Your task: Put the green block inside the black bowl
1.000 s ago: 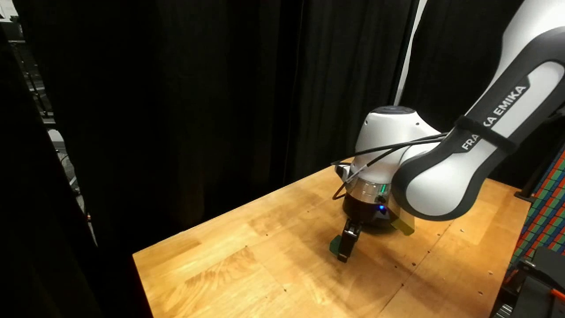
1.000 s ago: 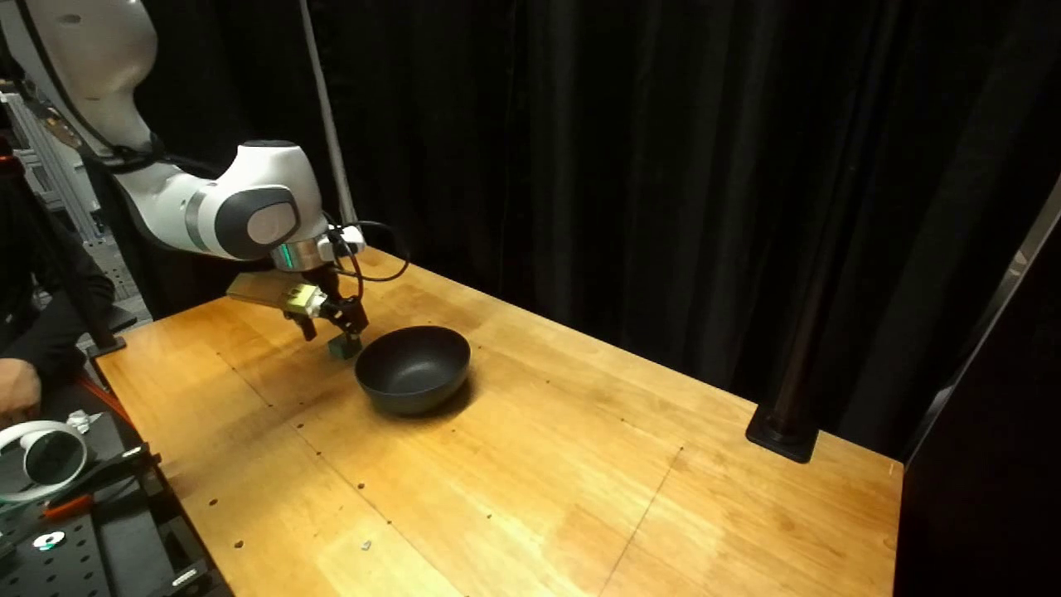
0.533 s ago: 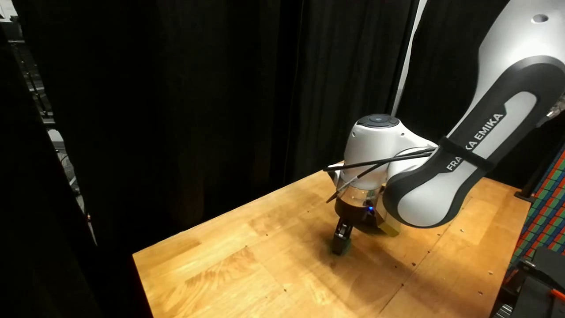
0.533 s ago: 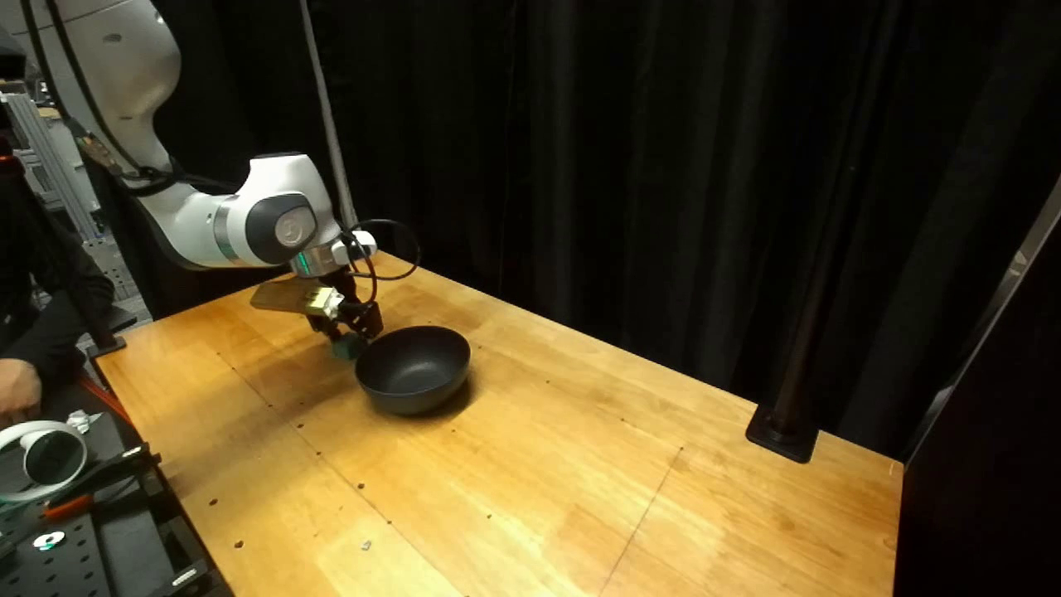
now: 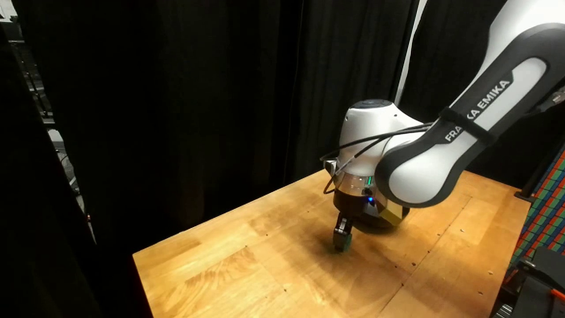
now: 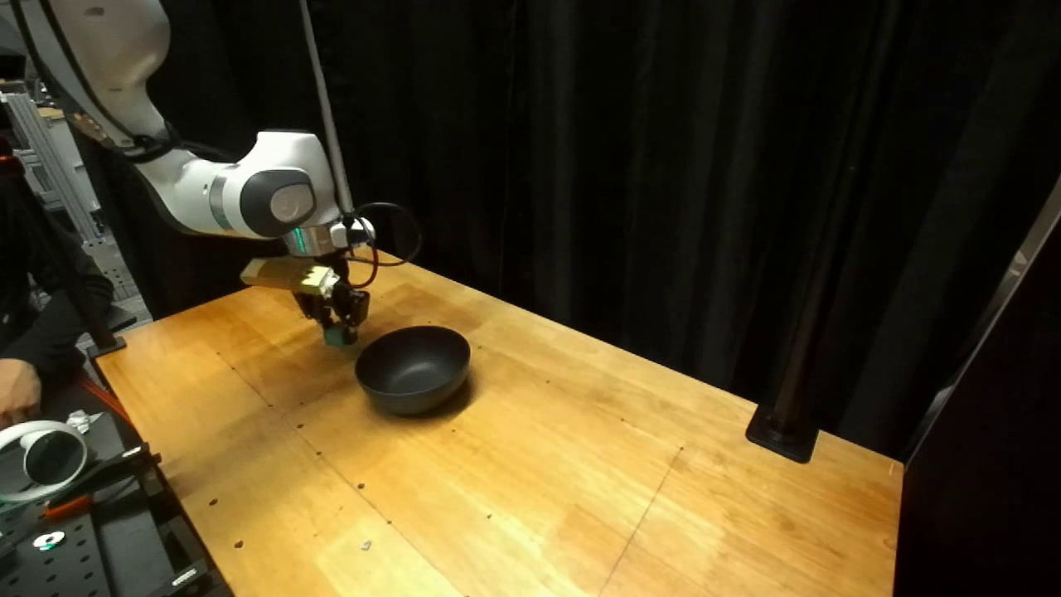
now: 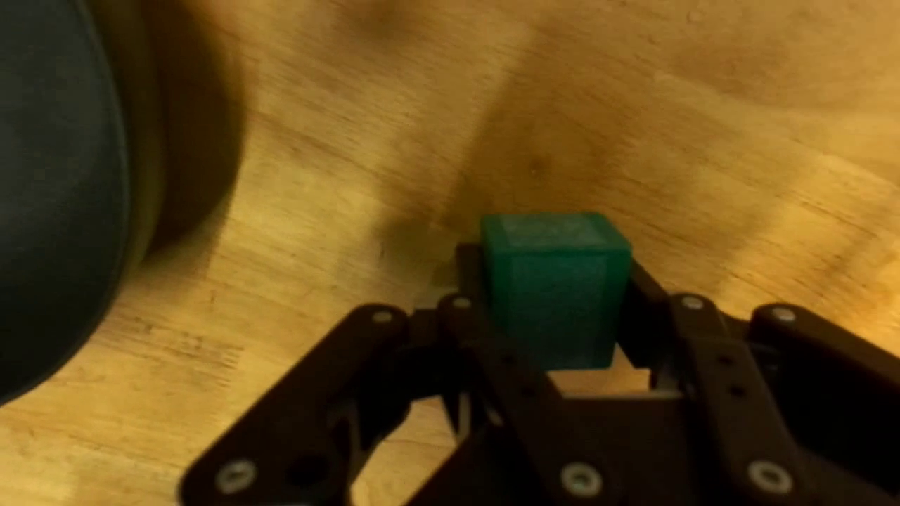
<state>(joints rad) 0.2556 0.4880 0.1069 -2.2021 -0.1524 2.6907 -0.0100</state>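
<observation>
The green block (image 7: pixel 555 288) is pinched between the two fingers of my gripper (image 7: pixel 552 281), which is shut on it. In an exterior view the block (image 6: pixel 338 335) hangs under the fingertips and seems slightly above the table. Only a sliver of the block (image 5: pixel 348 242) shows past a finger in an exterior view. Close beside it, standing upright on the wood, is the black bowl (image 6: pixel 414 400). Part of the black bowl (image 7: pixel 56 197) fills the left edge of the wrist view, apart from the gripper. I see nothing inside it.
A wooden table (image 6: pixel 539 489) carries the bowl. Black curtains (image 5: pixel 238 110) hang along its far side. A black pole foot (image 6: pixel 782 433) is fixed to the table's far edge. A black tray (image 6: pixel 124 539) with tools sits by the left edge, near a person's hand (image 6: pixel 18 390).
The fingers stood apart around the block a second ago and have come together on it. My arm dipped and shifted toward the block, then rose a little with it. The bowl stayed put.
</observation>
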